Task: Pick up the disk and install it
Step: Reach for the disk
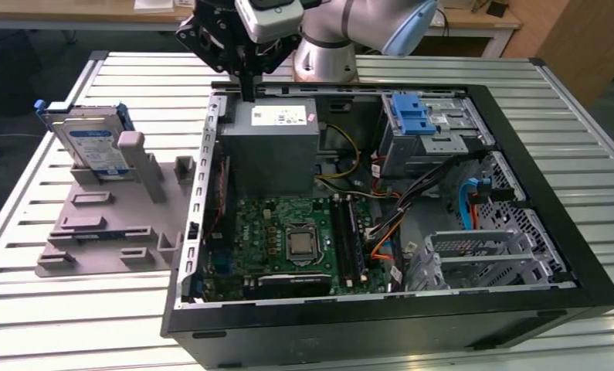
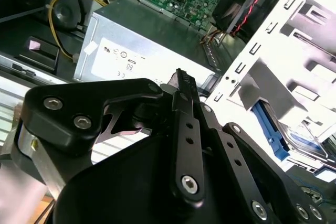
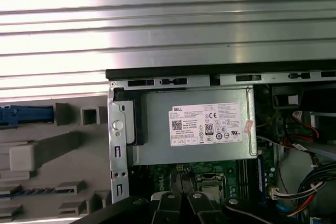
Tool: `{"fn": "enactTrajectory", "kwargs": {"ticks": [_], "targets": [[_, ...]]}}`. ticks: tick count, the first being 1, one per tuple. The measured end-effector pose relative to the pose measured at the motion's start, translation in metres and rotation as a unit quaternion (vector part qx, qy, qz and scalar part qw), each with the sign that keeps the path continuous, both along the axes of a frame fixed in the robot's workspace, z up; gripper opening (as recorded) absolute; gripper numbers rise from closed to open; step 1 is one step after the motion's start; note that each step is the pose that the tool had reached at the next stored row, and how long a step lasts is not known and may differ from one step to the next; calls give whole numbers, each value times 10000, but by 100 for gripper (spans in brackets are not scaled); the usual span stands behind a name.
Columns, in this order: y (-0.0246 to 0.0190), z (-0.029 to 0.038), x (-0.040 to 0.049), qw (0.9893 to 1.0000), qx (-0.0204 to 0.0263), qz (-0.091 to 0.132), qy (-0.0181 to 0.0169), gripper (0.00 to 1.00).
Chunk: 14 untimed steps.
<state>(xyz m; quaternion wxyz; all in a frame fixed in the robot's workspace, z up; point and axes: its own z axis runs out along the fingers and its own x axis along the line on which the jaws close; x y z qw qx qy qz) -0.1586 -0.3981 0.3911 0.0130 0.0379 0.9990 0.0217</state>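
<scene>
exterior view: we see an open computer case (image 1: pixel 389 328) lying on a slatted metal table (image 1: pixel 49 317), with the arm coming in at twelve o'clock.
gripper: the gripper (image 1: pixel 248 93) hangs over the case's far rim, at about eleven o'clock from the case's centre; its fingers are pressed together. it also shows in both wrist views (image 2: pixel 181 75) (image 3: pixel 181 200).
power supply: the grey box with a white sticker (image 1: pixel 276 135) sits inside the case just below the gripper; we find it again in the first wrist view (image 3: pixel 197 127).
disk: the disk (image 1: pixel 88 143), silver in its blue carrier, stands tilted in a grey fixture (image 1: pixel 100 232) outside the case, at nine to ten o'clock from the case's centre and well apart from the gripper. its blue carrier shows in the first wrist view (image 3: pixel 26 115) and the second wrist view (image 2: pixel 270 129).
motherboard: the green board (image 1: pixel 286 239) lies at six o'clock from the power supply.
drive cage: the cage with a blue latch (image 1: pixel 415 116) sits at one o'clock inside the case.
</scene>
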Motion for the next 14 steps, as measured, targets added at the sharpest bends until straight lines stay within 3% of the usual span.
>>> {"fn": "enactTrajectory", "kwargs": {"ticks": [14], "targets": [[17,-8,-119,10000,0,0,1,11]]}}
